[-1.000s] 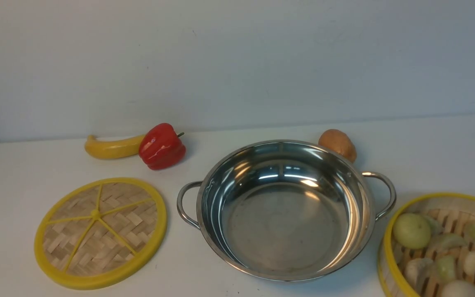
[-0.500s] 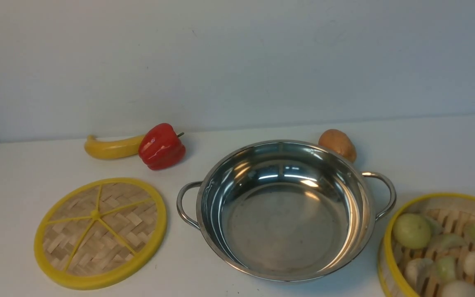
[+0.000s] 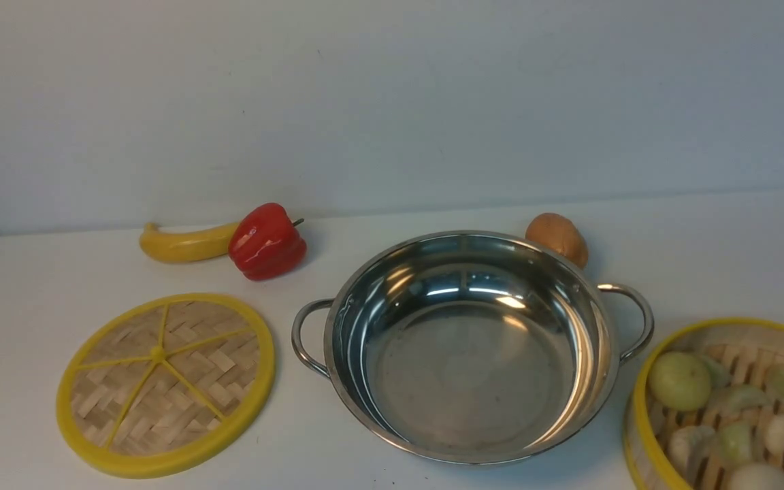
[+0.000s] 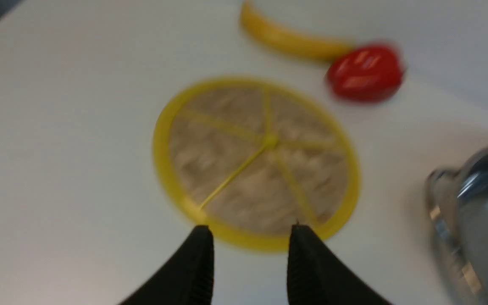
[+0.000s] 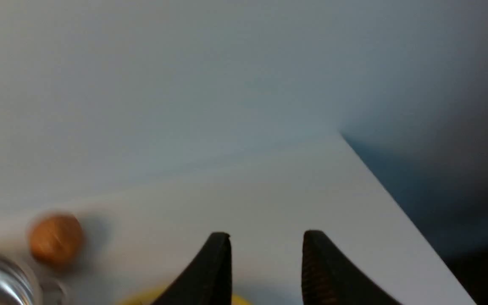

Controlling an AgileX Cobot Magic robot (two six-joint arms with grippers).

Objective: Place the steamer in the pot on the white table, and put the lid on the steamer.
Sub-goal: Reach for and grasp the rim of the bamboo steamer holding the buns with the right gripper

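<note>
The steamer sits on the white table at the near right, partly cut off by the front view's edge. Its slatted floor carries pale buns and dumplings. It stands just beside the pot, close to the pot's right loop handle but not touching it. The stainless-steel pot is upright in the middle of the table and holds nothing. To its left the lid lies flat on the table, spoked side up, a small gap from the pot's left handle.

The left gripper hovers short of the lid, on its near side, its two black fingers spread apart with nothing between them. The right gripper is likewise parted and empty above the table, and a blurred sliver of yellow rim shows near its fingers.

Behind the lid, a banana touches a red bell pepper. A brown lump, perhaps a potato, rests just behind the pot's far right rim.
</note>
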